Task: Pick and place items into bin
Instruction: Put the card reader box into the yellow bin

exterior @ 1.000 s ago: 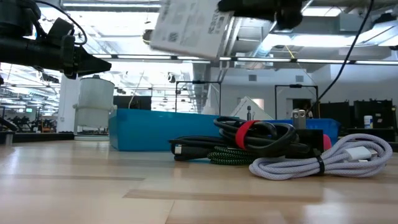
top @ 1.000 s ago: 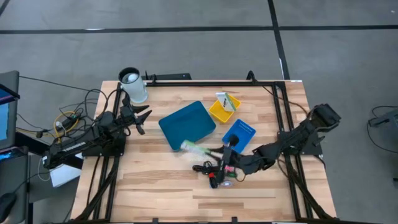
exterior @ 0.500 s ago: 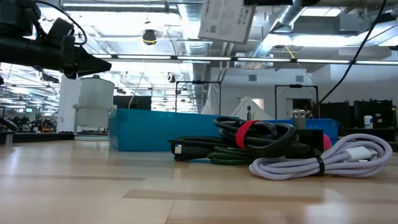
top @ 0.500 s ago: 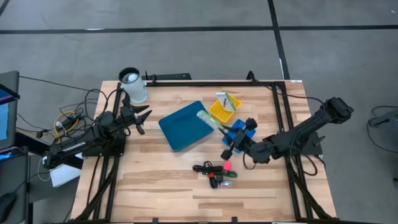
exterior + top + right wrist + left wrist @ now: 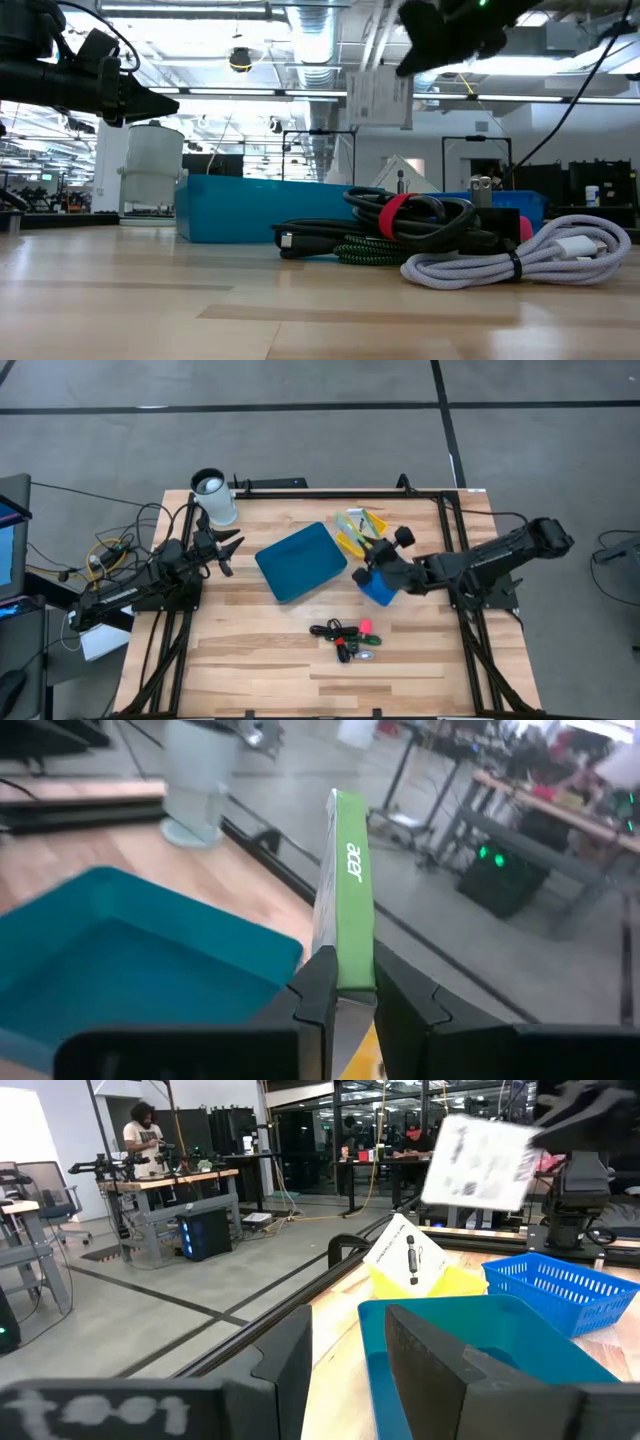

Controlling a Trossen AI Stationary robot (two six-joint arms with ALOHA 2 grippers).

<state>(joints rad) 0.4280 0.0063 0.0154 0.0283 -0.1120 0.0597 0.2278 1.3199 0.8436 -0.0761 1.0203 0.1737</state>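
1. The right gripper [image 5: 368, 547] is clamped on a white square packet [image 5: 343, 900] with a green edge; in the right wrist view, the two fingers [image 5: 318, 982] pinch the packet's lower end.
2. The packet is held in the air above the yellow bin [image 5: 352, 536], beside the blue basket [image 5: 380, 584] and near the teal tray [image 5: 300, 560].
3. In the low view, the packet [image 5: 379, 98] hangs high above the table surface.
4. A bundle of items, black cables [image 5: 333, 631] with a pink-red piece [image 5: 366, 626], lies on the wooden table [image 5: 250, 660], well apart from the right gripper.
5. The left gripper [image 5: 232, 549] waits near the table's left edge with its fingers spread apart, beside a white cup [image 5: 213, 497].
6. Beyond the table, the left wrist view shows a workshop with benches and a person [image 5: 140, 1132] standing.
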